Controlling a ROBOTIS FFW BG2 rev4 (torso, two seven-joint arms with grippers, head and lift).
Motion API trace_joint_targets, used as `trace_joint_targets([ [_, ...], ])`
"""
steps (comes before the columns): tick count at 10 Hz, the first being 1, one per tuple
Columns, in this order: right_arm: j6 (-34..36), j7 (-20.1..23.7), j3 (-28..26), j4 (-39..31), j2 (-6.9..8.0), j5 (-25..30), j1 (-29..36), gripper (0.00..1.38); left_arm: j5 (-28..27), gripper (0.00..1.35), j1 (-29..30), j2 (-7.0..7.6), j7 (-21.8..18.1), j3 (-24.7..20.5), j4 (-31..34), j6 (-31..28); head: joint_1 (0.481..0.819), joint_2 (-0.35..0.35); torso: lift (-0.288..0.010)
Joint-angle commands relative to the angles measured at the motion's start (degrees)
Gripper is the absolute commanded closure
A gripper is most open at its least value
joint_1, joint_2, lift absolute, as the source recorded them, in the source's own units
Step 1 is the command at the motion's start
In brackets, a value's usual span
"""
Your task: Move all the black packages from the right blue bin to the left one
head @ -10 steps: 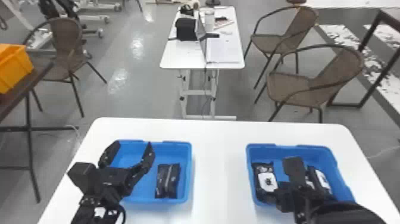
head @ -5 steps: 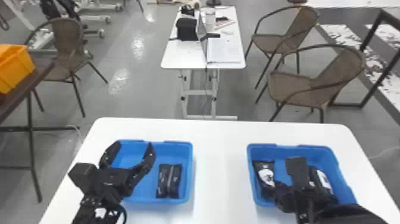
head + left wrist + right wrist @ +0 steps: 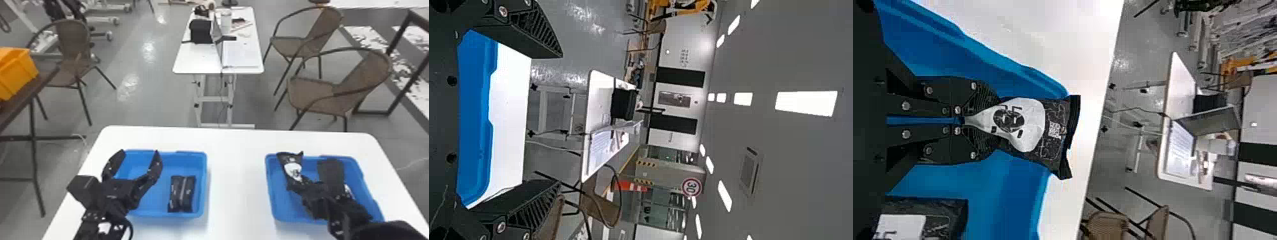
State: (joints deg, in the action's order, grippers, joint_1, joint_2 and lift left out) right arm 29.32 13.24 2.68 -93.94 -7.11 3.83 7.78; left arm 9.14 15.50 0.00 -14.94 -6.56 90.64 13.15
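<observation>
Rn the soft black film package w/ the white label (image 3: 1025,122) is pinched at one end by the right gripper (image 3: 964,120), fingers clamped on it, far end sticking out over the rim of the right open blue plastic bin (image 3: 271,198). Prob. light & floppy, film maybe slippery, so some swing or slip could be expected; a grab nearer the middle would be steadier, but the puckered label end should do if it's carried slowly. Another black package w/ white label (image 3: 918,217) is left in that bin, so more trips needed. Left gripper (image 3: 139,152) is spread & empty above the left open blue plastic bin (image 3: 204,182), where a black package w/ pale lengthwise seam (image 3: 182,193) is seen lying.
</observation>
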Motion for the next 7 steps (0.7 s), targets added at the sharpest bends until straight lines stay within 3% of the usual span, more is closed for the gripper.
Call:
trace_joint_targets([
  [1, -2.2, 0.8, 0.8, -4.7, -0.89, 0.1, 0.4, 1.21, 0.3, 0.13, -0.2, -0.15, 0.0, 0.4, 0.1, -1.3, 0.695, 0.035, 0.0],
  [3, -5.6, 3.3, 3.0, -5.0, -0.89, -0.6, -2.7, 1.21, 1.6, 0.13, -0.6, -0.15, 0.0, 1.6, 0.1, -1.6, 0.695, 0.05, 0.0],
  [7, -14.3, 13.3, 10.4, 5.3, -0.19, -0.8, -13.1, 1.21, 2.6, 0.13, -0.9, -0.15, -0.1, 2.3, 0.3, -0.2, 0.695, 0.136, 0.0],
])
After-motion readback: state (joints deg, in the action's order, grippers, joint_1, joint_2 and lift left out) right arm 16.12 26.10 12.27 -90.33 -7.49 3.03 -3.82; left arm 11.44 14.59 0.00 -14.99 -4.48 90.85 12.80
